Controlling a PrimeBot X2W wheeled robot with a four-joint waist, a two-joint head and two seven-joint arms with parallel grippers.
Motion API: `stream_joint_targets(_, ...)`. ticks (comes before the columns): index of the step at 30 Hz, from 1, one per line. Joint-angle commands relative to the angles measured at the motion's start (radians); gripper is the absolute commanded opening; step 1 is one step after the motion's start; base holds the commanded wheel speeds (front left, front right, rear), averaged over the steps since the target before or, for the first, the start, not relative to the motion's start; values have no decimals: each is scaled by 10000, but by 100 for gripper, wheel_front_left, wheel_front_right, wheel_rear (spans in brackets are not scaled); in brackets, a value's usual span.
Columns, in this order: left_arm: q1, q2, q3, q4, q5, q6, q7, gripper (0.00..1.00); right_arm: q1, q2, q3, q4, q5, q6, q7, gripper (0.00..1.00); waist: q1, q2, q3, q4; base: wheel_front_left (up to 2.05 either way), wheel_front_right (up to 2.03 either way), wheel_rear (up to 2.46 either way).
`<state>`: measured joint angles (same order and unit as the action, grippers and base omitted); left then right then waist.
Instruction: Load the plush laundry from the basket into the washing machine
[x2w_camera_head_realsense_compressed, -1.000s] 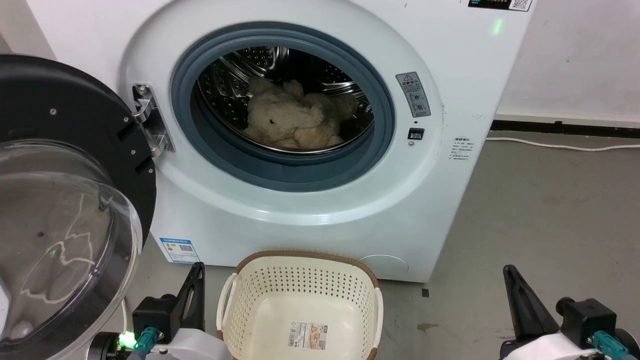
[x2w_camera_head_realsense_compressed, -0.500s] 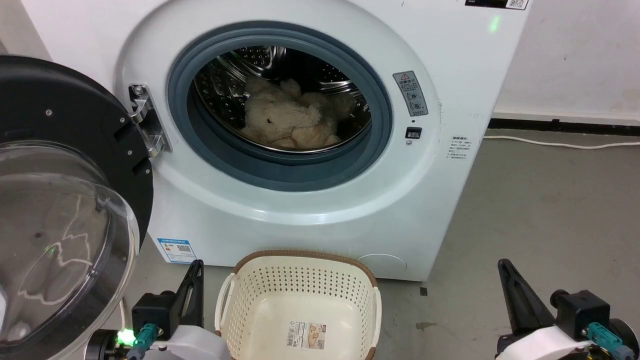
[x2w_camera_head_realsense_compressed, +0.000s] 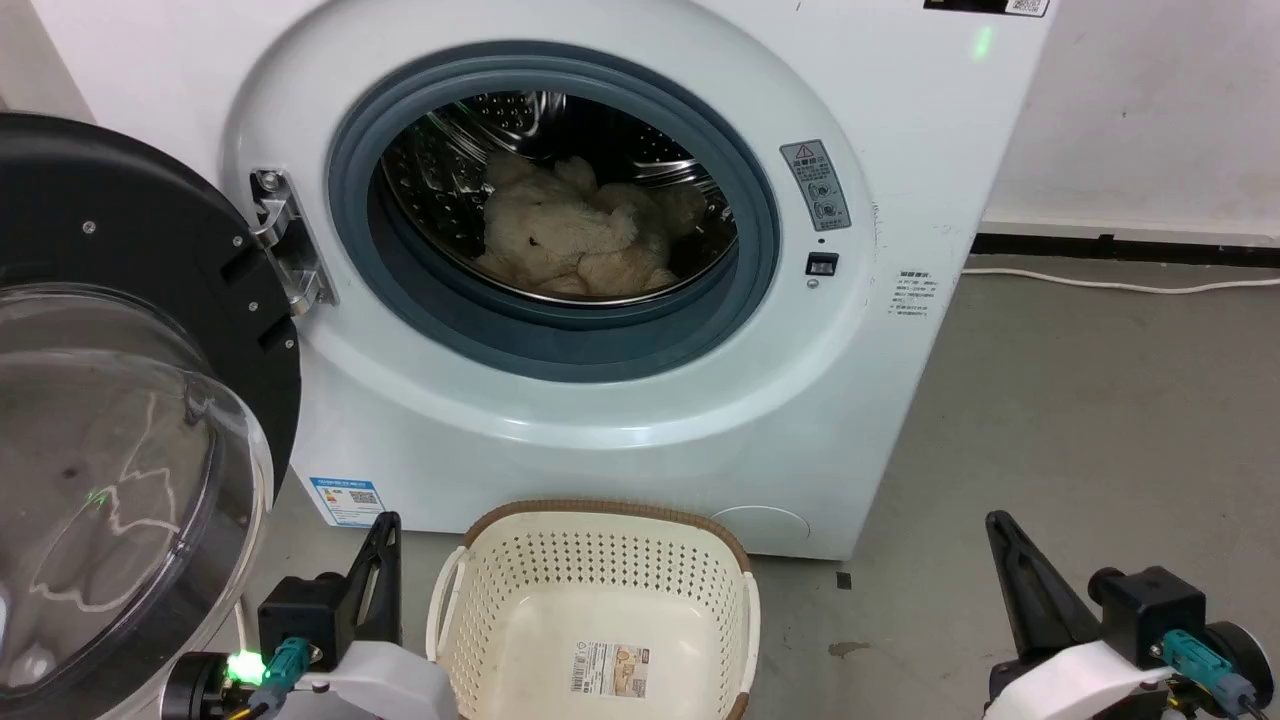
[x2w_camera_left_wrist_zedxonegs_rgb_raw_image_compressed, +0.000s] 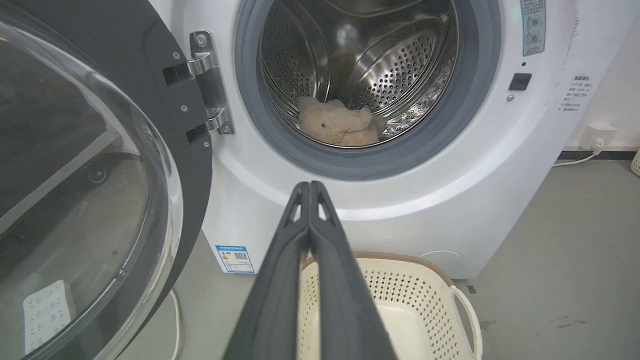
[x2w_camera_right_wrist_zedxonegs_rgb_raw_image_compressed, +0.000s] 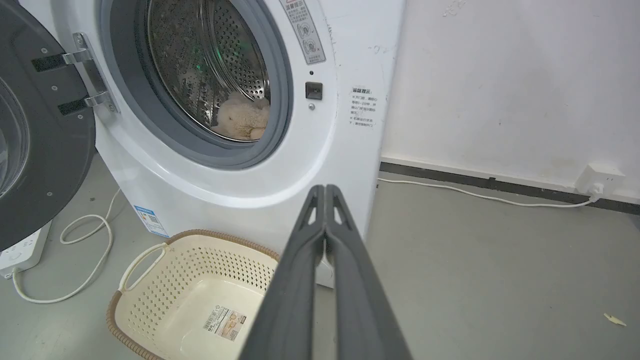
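The cream-beige plush laundry (x2w_camera_head_realsense_compressed: 575, 235) lies at the bottom of the steel drum of the white washing machine (x2w_camera_head_realsense_compressed: 600, 400); it also shows through the opening as plush laundry (x2w_camera_left_wrist_zedxonegs_rgb_raw_image_compressed: 337, 125) and plush laundry (x2w_camera_right_wrist_zedxonegs_rgb_raw_image_compressed: 242, 120). On the floor before the washer stands the perforated basket (x2w_camera_head_realsense_compressed: 520, 585) with nothing in it but the label on its base. My left gripper (x2w_camera_head_realsense_compressed: 388, 522) is shut, low at the basket's left side. At the lower right, away from the basket, my right gripper (x2w_camera_head_realsense_compressed: 995, 520) is shut too. Both pairs of fingers meet at the tips, left gripper (x2w_camera_left_wrist_zedxonegs_rgb_raw_image_compressed: 310, 186) and right gripper (x2w_camera_right_wrist_zedxonegs_rgb_raw_image_compressed: 325, 189).
The washer's black-rimmed clear door (x2w_camera_head_realsense_compressed: 110, 420) stands swung wide open on the left, close to my left arm. A white cable (x2w_camera_head_realsense_compressed: 1120, 285) runs along the floor by the right wall to a socket (x2w_camera_right_wrist_zedxonegs_rgb_raw_image_compressed: 597, 182). A power strip (x2w_camera_right_wrist_zedxonegs_rgb_raw_image_compressed: 20, 250) and looped cord lie left of the washer.
The whole head view has drifted a little left and up, so the camera moved. The plush, basket and door keep their places; both grippers stay shut.
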<state>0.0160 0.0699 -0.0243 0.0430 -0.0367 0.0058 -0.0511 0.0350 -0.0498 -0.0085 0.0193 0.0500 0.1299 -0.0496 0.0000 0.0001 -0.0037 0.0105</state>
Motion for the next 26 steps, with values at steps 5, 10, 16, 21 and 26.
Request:
stream_joint_targets(5,-130,-87,82,-160,152,-34,161,0,-183,-4,34,-97,-191,7,144,0,0,-1,9,-26,0,0,0)
stream_joint_targets(10,-139,-119,129,-239,215,-42,264,0,-232,-4,49,-125,-281,7,247,0,0,-1,17,-49,0,0,0)
stream_joint_targets(16,-149,-158,185,-334,290,-50,386,0,-290,-4,67,-158,-389,8,370,0,0,-1,27,-77,0,0,0)
stream_joint_targets(21,-158,-189,232,-413,353,-57,488,0,-339,-4,82,-186,-479,8,473,0,0,-1,35,-100,0,0,0)
stream_joint_targets(26,-160,-197,243,-430,367,-58,511,0,-350,-4,85,-193,-500,8,496,0,0,-1,37,-105,0,0,0)
